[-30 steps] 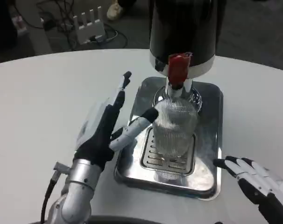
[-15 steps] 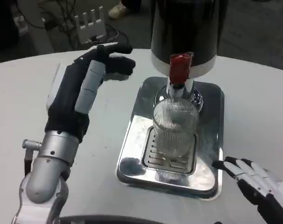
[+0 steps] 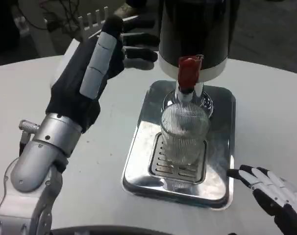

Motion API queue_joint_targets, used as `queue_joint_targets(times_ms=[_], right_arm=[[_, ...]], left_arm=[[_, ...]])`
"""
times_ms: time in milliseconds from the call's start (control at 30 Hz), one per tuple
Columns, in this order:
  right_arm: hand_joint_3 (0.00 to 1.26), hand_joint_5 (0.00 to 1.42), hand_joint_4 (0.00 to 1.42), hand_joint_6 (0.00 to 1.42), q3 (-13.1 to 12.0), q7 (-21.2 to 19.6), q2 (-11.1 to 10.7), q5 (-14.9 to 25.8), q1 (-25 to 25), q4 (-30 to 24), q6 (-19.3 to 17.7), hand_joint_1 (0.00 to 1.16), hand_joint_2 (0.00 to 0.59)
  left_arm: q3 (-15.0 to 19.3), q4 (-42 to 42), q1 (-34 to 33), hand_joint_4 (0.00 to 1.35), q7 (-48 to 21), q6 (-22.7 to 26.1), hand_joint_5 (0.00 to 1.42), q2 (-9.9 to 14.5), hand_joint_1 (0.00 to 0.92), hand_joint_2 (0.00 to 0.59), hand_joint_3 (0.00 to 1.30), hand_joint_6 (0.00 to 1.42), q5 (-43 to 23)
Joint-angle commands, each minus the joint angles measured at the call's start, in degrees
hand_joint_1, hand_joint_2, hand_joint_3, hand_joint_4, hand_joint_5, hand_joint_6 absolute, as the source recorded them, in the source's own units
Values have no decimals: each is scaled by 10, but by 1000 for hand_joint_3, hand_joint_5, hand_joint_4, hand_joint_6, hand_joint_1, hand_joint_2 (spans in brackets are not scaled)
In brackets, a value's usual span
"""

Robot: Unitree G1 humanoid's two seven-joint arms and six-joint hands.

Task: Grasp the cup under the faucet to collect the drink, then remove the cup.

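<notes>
High over the far left of the table, the left hand hangs in the air with its fingers spread toward the side of the dark dispenser; it holds nothing and touches nothing. Its fingertips point at the dispenser body, well above the cup and clear of the red tap lever.

That cup, a clear ribbed one, stands upright on the slotted grate of the shiny drip tray, directly under the faucet, with its mouth close beneath the spout. No hand steadies it. Whether it holds any drink cannot be told.

At the near right corner, the right hand hovers beside the tray's edge, fingers loosely apart and empty, near the cup but not touching it.

The risks come mostly from the raised left hand. If it reaches for the lever and presses sideways rather than squarely, it may slip off the small red tab or shove the dispenser. With the cup ungripped, a stray knuckle coming down could knock it over on the grate, which gives a tall, light cup poor footing. Lifting the cup straight up would strike the spout; it probably needs to be drawn out toward the robot first.
</notes>
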Motion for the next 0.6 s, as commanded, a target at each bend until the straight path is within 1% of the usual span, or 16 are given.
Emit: queue_joint_targets(times_ms=[33,100,267,600], right_arm=[[114,0,42,0,-4,-7,0,6,11,-10,-12,632,427],[114,0,42,0,-6,-7,1,8,10,-10,-12,632,427],[114,0,42,0,-7,-9,3,8,15,-11,-15,632,427],[114,0,42,0,-7,-10,6,9,20,-10,-20,632,427]], left_arm=[[-4,-16,-17,401,-7,16,479,-1,0,107,361,498,-1],[-13,-11,-27,376,-14,20,463,-4,0,107,349,486,-1],[-36,-22,-36,372,-18,26,459,-13,0,107,351,484,11],[-54,-13,-49,372,-23,28,458,-20,0,107,369,483,30]])
